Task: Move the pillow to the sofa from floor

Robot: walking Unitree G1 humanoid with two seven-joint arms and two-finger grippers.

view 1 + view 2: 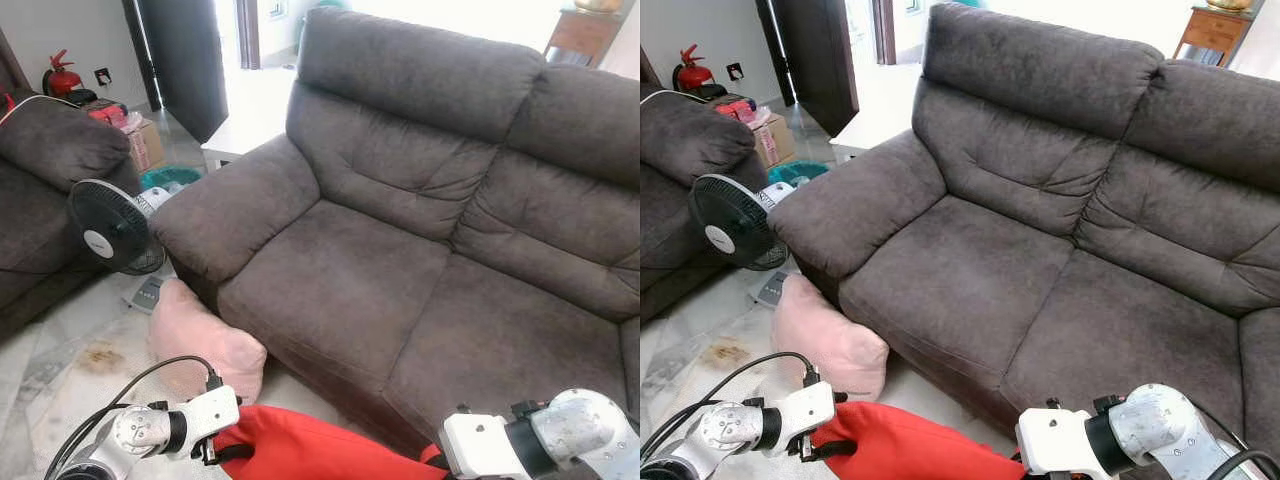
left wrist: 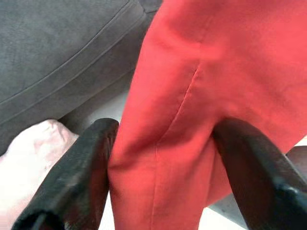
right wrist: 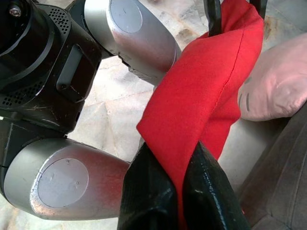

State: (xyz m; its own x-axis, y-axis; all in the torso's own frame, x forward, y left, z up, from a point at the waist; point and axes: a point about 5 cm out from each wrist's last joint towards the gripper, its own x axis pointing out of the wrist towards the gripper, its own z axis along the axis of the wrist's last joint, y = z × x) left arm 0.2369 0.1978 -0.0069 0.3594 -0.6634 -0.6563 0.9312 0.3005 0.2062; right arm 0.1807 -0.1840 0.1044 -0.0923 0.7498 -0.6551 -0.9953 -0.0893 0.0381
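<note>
Nearest the robot, a red pillow hangs between the two arms, above the floor and just in front of the sofa's front edge. At its left end the left gripper is open around the fabric, one black finger on each side of a fold. At its right end the right gripper pinches the other corner, its fingers pressed tight together on the cloth. Both silver forearms reach in from the lower corners of the head views.

Just beyond the left gripper a pink pillow lies on the marble floor, leaning against the base of the sofa below its left armrest. The dark grey two-seat sofa has both seat cushions bare.

Left of the pink pillow a black floor fan stands on the floor, beside a second dark sofa at the left edge. Farther back are a cardboard box, a teal basin, a red fire extinguisher by the wall, and a wooden side table behind the sofa's right corner
</note>
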